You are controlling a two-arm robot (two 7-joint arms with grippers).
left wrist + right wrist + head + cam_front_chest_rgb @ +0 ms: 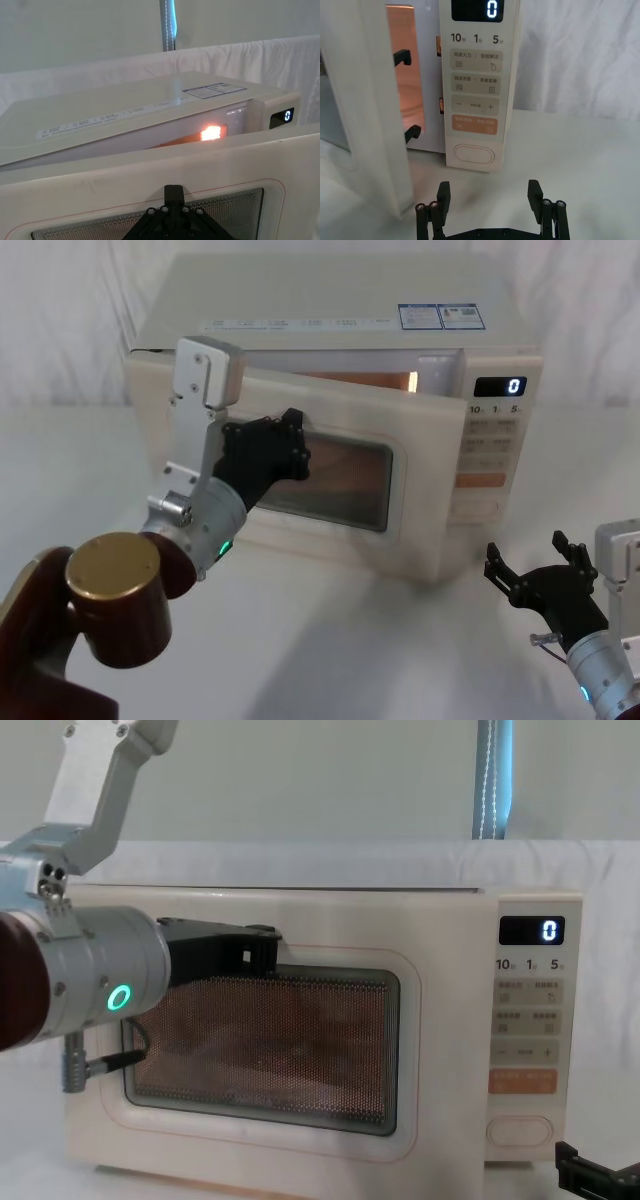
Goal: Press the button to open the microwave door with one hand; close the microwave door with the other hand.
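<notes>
The microwave door [422, 502] stands ajar, swung out a little at its right edge, with the oven lamp lit behind it. My left gripper [296, 436] is shut, its tips resting against the door's face by the middle of the dark window's top edge. In the left wrist view the left gripper [173, 192] touches the door [150, 172] just above the window. The button [474, 154] lies at the bottom of the control panel, with my right gripper [489, 194] open and low in front of it, a short way back. The button [478, 508] is untouched.
The control panel [476, 90] shows a "0" display [512, 386] and an orange key [475, 125] above the button. The door's edge [375, 125] juts out left of the right gripper [527, 552]. My left arm's brown and gold elbow [115, 585] fills the near left. White table [350, 640] in front.
</notes>
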